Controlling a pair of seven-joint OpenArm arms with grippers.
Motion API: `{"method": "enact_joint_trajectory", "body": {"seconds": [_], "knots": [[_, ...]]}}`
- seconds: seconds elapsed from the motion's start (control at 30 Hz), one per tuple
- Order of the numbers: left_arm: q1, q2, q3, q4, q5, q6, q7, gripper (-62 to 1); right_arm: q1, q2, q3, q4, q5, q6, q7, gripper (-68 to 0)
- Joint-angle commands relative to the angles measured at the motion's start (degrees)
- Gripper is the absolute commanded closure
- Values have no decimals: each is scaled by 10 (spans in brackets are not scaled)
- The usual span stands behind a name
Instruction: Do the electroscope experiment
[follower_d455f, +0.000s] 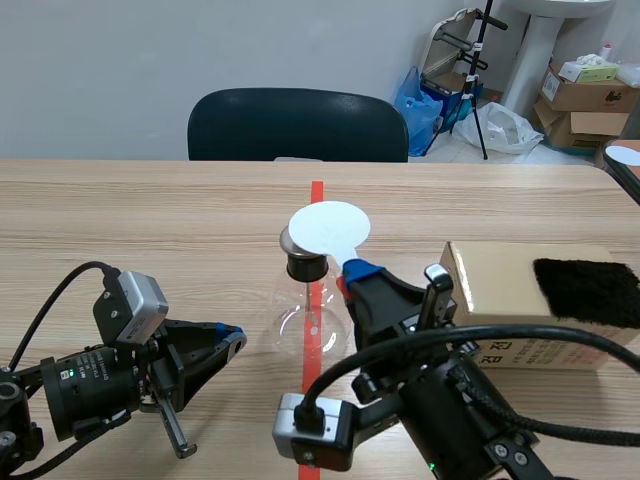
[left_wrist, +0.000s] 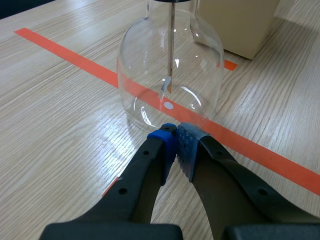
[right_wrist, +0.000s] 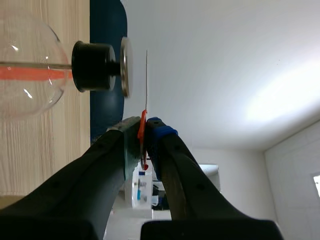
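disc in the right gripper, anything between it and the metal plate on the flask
Nothing visible. The disc, held by the right gripper, hangs just over the plate on the flask, only a bare gap between.

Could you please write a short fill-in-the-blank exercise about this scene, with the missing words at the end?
The gripper that holds the white disc is the ____ one.
The left gripper, beside the glass flask, has its fingers ____.
The cloth on the beige box is ____.
Missing words: right; shut; black.
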Motion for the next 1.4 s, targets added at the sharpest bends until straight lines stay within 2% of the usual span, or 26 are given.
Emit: {"method": "enact_joint_trajectory", "body": {"seconds": [0.0,0.13,1.13,1.37], "knots": [[-2,0,-2,14,-4,-2,-9,-32,5,3,2,7,0,-6,8,-9],[-2,0,-2,14,-4,-2,-9,-32,5,3,2,7,0,-6,25,-9],[-2,0,-2,14,-4,-2,-9,-32,5,3,2,7,0,-6,23,-9],[-2,0,-2,14,-4,-2,-9,-32,5,3,2,7,0,-6,-23,-9]]}}
